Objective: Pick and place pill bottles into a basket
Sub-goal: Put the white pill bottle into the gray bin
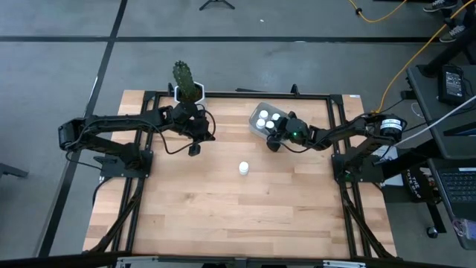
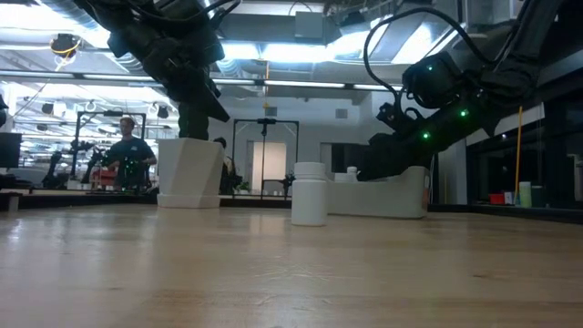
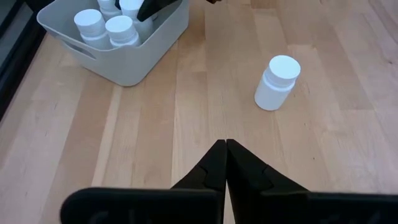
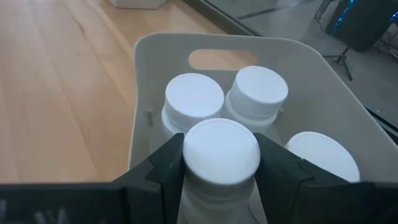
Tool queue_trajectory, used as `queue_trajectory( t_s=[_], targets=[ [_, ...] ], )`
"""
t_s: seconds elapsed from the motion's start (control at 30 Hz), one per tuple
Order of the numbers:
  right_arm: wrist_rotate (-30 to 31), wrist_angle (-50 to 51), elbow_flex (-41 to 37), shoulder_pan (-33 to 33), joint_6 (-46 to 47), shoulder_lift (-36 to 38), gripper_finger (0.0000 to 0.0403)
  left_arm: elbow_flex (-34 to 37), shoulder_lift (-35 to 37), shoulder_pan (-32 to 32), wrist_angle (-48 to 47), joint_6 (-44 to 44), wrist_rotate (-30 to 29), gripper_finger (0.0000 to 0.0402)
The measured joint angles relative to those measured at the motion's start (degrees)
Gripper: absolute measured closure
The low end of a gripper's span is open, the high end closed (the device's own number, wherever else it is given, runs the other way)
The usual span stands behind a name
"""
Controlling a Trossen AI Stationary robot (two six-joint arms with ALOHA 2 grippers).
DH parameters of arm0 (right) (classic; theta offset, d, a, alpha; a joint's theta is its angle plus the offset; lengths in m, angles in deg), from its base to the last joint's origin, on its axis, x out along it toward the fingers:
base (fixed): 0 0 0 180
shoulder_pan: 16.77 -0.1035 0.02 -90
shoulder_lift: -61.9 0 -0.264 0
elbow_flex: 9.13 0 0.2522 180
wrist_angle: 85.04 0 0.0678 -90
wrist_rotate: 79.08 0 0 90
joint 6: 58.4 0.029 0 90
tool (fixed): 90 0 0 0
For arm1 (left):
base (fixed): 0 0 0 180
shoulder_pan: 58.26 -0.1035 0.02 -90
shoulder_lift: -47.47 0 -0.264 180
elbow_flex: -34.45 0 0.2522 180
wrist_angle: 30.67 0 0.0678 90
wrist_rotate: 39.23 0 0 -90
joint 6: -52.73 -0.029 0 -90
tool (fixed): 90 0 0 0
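Right wrist view is showing the right gripper (image 4: 221,163) squeezing a pill bottle (image 4: 221,155) over the basket (image 4: 144,81), and it is hiding part of the three bottles (image 4: 194,99) inside. The high view is showing one lone bottle (image 1: 243,169) standing mid-table. The left gripper (image 3: 225,149) is pinching shut on nothing nearby.

- The left arm is stretched in from the table's left edge, its wrist held above the back-left part of the table
- The left gripper (image 3: 224,148) is pointed down, its fingers pressed together on nothing
- The right arm is reached in from the right edge
- The right gripper (image 4: 221,163) is clamped on a pill bottle (image 4: 221,152) by its cap
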Motion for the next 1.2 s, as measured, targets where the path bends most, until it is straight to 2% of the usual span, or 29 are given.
queue_trajectory(
  t_s=[0.23,0.83,1.2],
  targets=[
    [-1.31,0.33,0.00,0.02,0.18,0.00,0.0234,0.00,0.00,0.00,0.01,0.00,-0.02,0.0392],
    [-1.52,0.26,0.00,0.02,0.15,0.00,0.0226,0.00,0.00,0.00,0.00,0.00,-0.02,0.0393],
    [-1.33,0.26,0.00,0.02,-0.17,0.00,0.0171,0.00,0.00,0.00,0.00,0.02,-0.02,0.0396]
  ],
)
